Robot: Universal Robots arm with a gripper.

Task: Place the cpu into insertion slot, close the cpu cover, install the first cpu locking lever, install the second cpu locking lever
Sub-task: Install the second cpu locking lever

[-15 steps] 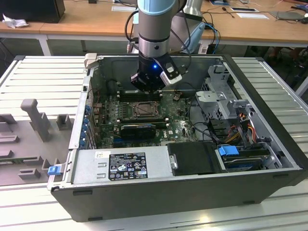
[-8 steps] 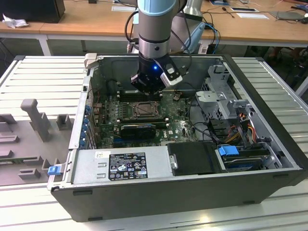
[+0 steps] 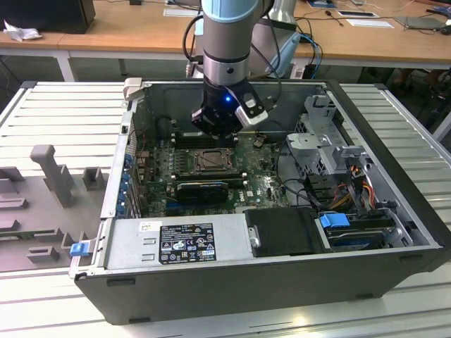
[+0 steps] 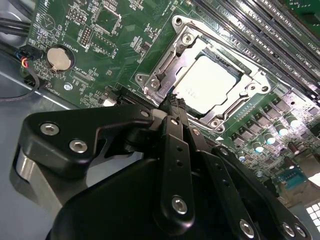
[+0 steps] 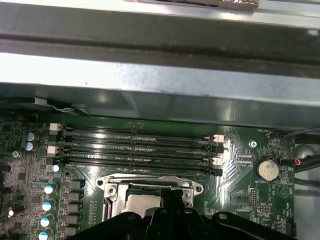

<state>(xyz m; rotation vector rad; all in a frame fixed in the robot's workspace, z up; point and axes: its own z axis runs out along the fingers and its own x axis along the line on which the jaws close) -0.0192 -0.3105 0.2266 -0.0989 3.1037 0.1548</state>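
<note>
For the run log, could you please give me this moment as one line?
cpu: seated in insertion slot | cpu cover: around cpu | gripper: tips at cover edge, holds nothing

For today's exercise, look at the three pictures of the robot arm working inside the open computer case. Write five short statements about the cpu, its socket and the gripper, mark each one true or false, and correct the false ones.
1. The cpu lies in the insertion slot. True.
2. The gripper holds the cpu in the air. False: the cpu sits in the socket, and the fingertips stand at the socket's edge.
3. In the second wrist view the cpu's pale metal face is exposed. True.
4. The round coin battery lies on top of the cpu. False: it sits on the green motherboard, apart from the socket.
5. The computer case is closed by a side panel. False: it lies open, and the arm reaches into it.
</note>
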